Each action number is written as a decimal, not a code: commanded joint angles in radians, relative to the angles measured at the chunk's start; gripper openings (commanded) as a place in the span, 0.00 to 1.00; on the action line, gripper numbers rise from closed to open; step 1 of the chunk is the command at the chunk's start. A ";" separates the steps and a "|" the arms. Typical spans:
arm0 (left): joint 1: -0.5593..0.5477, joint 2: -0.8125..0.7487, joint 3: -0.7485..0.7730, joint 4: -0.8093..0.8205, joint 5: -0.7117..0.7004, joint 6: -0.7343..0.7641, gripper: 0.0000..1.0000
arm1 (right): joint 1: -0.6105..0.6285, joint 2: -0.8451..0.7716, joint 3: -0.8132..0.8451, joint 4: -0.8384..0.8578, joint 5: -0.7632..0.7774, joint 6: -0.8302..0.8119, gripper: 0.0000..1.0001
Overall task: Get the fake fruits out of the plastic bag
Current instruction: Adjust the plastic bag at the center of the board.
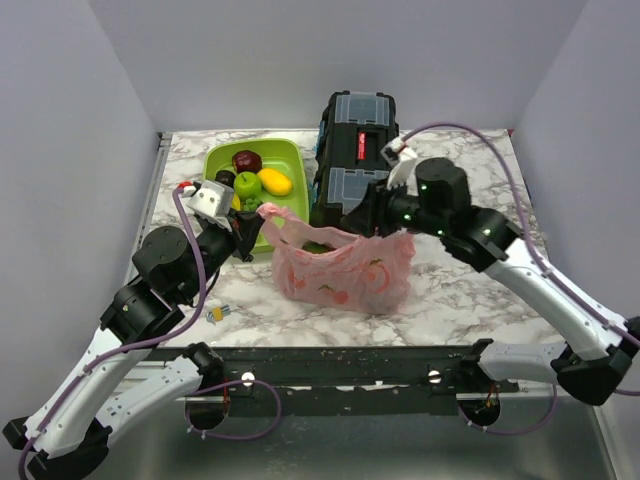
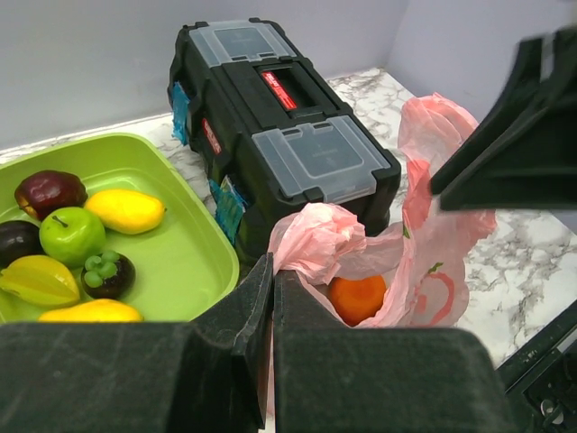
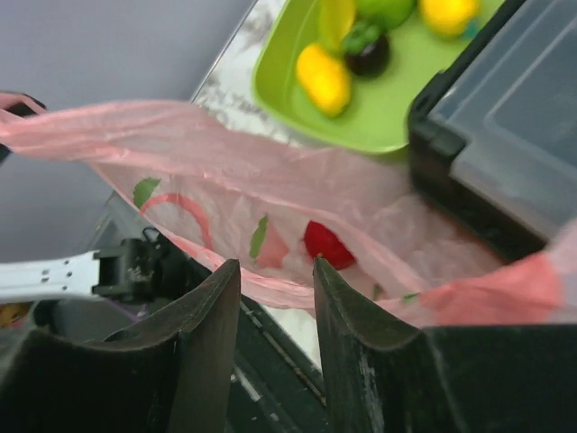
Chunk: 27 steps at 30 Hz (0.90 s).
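My left wrist view shows a glossy orange plastic fruit [image 2: 356,298] inside the thin translucent pink plastic bag [image 2: 424,171], just beyond my left gripper [image 2: 272,268], which is clenched on the bag's crumpled rim. My right wrist view shows a red fruit [image 3: 326,244] instead, beyond my right gripper [image 3: 275,266], whose fingers are parted at the bag's mouth and grip nothing. From above, both my arms reach inward, and the fruits in the bag are mostly hidden.

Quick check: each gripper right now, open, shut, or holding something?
Left gripper: shut on the plastic bag, pinching its bunched rim.
Right gripper: open, fingers apart at the bag's near rim, clamping nothing.
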 commanded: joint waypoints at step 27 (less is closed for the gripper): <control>0.006 0.056 -0.084 -0.156 -0.213 -0.158 0.00 | 0.125 -0.175 -0.707 0.078 0.020 0.315 0.35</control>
